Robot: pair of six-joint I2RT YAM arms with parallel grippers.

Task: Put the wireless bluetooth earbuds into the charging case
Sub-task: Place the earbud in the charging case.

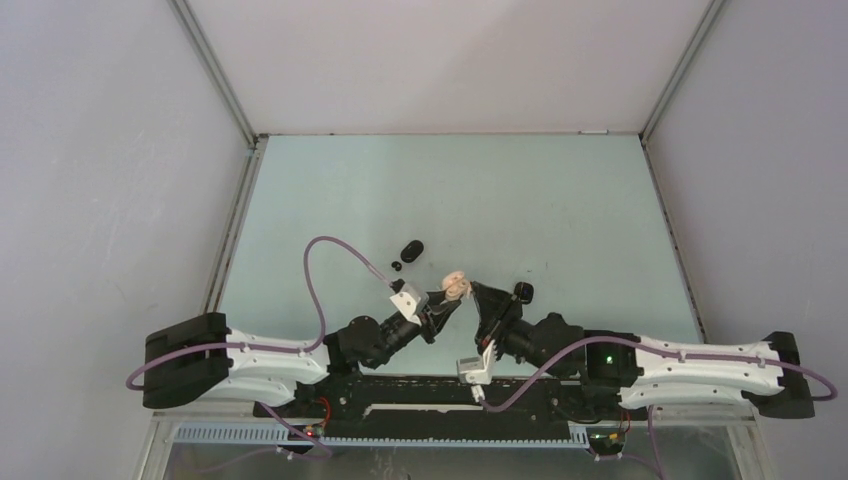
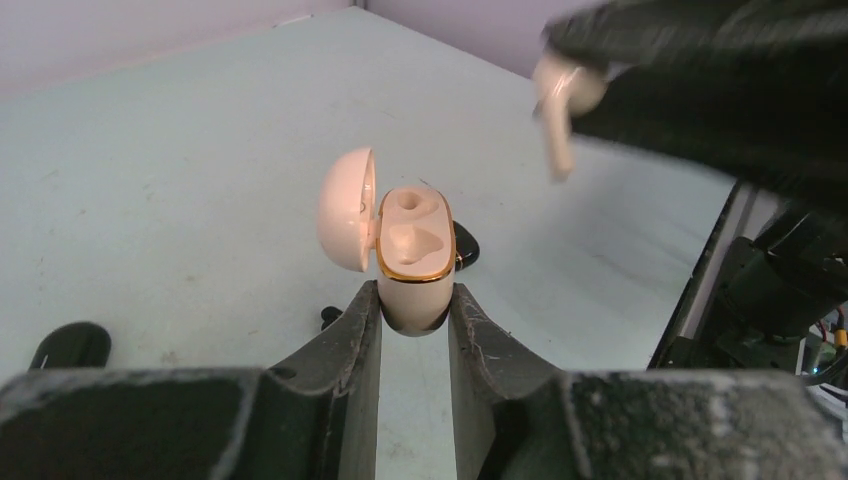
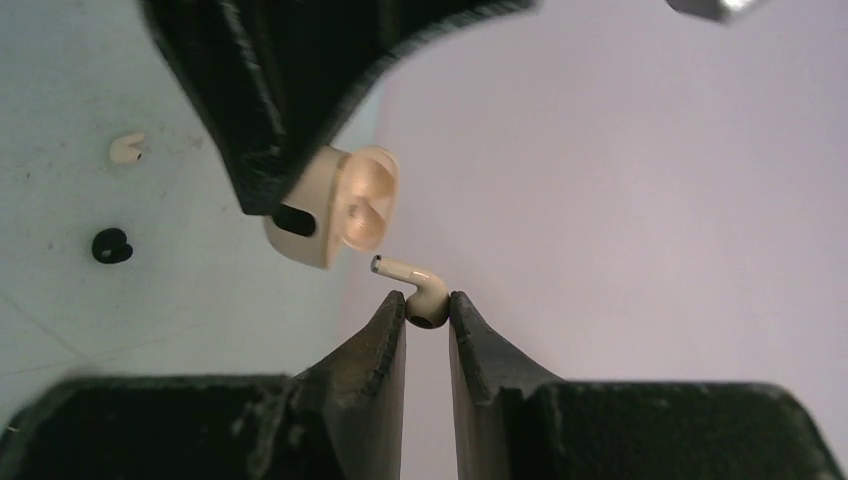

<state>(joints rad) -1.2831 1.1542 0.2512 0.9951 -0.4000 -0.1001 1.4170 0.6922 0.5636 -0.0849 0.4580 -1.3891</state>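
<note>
My left gripper (image 2: 414, 300) is shut on the open cream charging case (image 2: 412, 255) and holds it above the table, lid (image 2: 345, 210) swung to the left. Both of its sockets show empty. My right gripper (image 3: 428, 305) is shut on a cream earbud (image 3: 425, 300) by its round head, stem pointing toward the case (image 3: 340, 210), close to it but apart. In the top view the two grippers meet at table centre, left (image 1: 452, 295) and right (image 1: 480, 292). A second cream earbud (image 3: 125, 148) and a black earbud (image 3: 111, 245) lie on the table.
A closed black case (image 1: 410, 248) and a small black earbud (image 1: 397, 266) lie just beyond the left gripper. Another black object (image 1: 523, 292) lies beside the right gripper. White walls enclose the pale green table (image 1: 500, 190) on three sides.
</note>
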